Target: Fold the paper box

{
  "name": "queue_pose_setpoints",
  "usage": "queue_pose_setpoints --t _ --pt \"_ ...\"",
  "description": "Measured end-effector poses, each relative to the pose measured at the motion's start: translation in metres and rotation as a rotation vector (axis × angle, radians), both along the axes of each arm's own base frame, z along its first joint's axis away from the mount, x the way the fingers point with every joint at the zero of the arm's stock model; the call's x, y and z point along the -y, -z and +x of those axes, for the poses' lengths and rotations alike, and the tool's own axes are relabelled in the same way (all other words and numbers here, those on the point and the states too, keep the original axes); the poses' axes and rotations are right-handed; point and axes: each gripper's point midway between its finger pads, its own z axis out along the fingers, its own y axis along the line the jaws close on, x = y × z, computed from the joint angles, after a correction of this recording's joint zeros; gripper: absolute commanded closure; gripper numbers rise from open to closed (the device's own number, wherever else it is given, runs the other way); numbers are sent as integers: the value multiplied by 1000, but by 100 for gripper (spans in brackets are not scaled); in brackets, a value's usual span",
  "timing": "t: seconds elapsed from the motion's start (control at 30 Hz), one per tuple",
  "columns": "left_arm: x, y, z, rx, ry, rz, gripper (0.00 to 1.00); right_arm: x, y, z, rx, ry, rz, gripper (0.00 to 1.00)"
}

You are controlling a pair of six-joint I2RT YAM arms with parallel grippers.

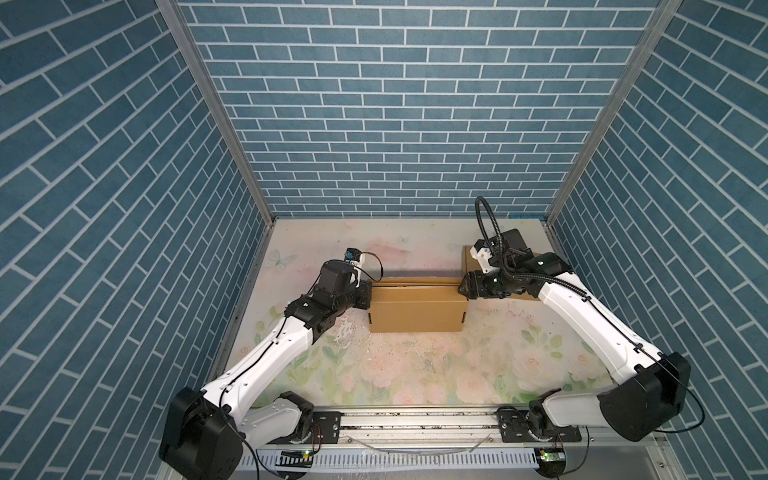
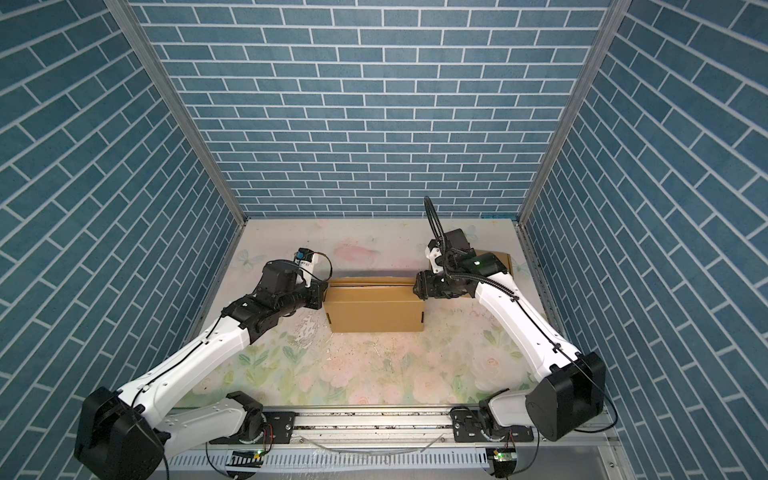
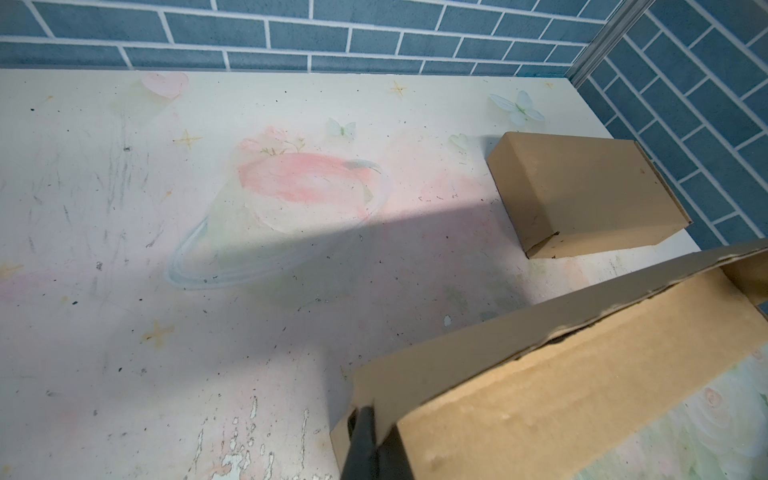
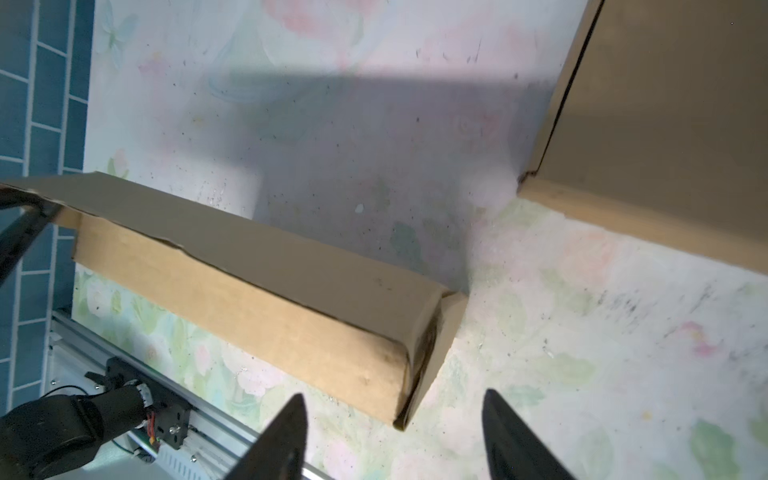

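left end effector (image 3: 365,432) clenched on paper box (image 1: 415,309) edge, right end effector (image 4: 394,395) released just beside.

White-shelled left arm (image 1: 270,357) and right arm (image 1: 582,320) have black joints and cables; the right hand (image 4: 392,397) has black fingers (image 4: 286,436).

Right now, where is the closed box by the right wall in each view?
Both top views: closed box back right, partly behind the right arm.
Left wrist: beyond the centre box, beside the brick wall.
Right wrist: cropped at the frame edge.
Shared landmark: the centre box.
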Motion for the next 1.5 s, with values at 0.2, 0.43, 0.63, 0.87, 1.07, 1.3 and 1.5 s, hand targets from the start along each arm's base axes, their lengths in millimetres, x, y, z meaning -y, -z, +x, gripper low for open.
queue_pose_setpoints --t 0.2,0.43,0.63,0.87,1.07,1.3,1.5 --pt "0 0 0 4 -1 7 100 -11 -35 -1 258 -280 -143 1" --pt "4 0 -2 6 7 12 100 -58 -11 -6 315 -645 -289 7" --pt "5 0 -3 9 11 17 100 -81 28 -8 239 -820 -341 4" --pt "5 0 -3 11 10 20 100 -98 41 -9 210 -899 -311 10" --pt "5 1 -3 10 10 21 100 -107 55 -3 209 -908 -329 20" --pt "5 -1 -6 9 16 6 97 -113 54 -4 232 -917 -340 31" --pt "5 -1 -9 6 16 -5 93 -113 54 -5 237 -925 -342 36"
